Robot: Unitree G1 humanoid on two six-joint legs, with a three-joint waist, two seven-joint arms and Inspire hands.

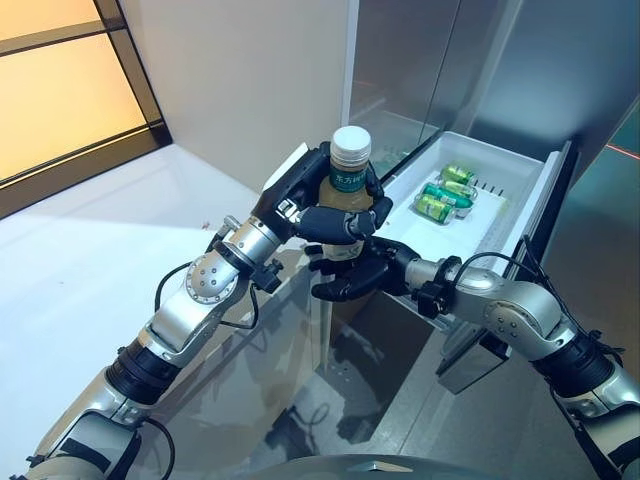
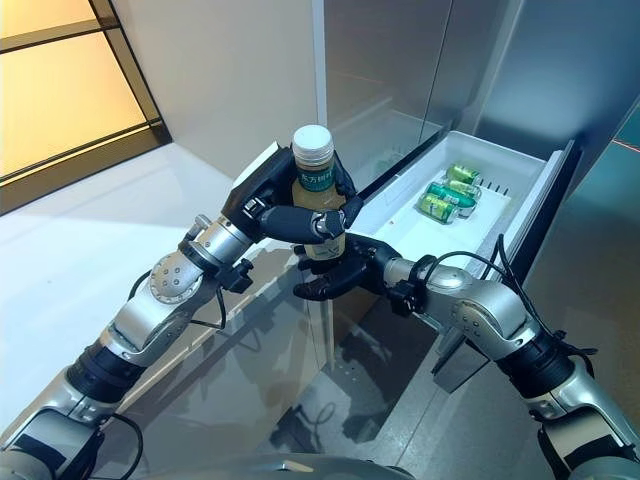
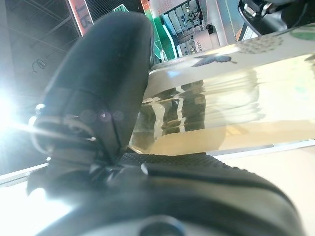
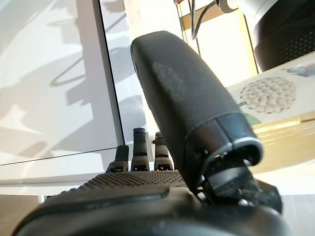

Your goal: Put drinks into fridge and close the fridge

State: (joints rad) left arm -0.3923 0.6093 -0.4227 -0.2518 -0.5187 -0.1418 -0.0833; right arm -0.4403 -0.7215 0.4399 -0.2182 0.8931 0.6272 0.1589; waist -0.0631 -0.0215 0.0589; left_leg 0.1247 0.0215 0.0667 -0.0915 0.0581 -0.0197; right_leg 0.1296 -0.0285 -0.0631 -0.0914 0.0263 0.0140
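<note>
I see the bottle (image 1: 349,185) at the centre of the frame, upright, pale cap on top, yellowish drink inside. My left hand (image 1: 322,205) has its fingers and thumb curled round the bottle's body. My right hand (image 1: 352,277) sits just under it, palm up, fingers relaxed and spread beneath the bottle's base (I cannot tell whether they touch it). Behind the bottle, upper right of the frame, the white fridge drawer (image 1: 520,172) stands pulled out, with green cans (image 1: 446,194) lying on their sides in it. The grey fridge door (image 1: 400,60) rises behind. The counter's side panel and the grey floor fill the lower frame
</note>
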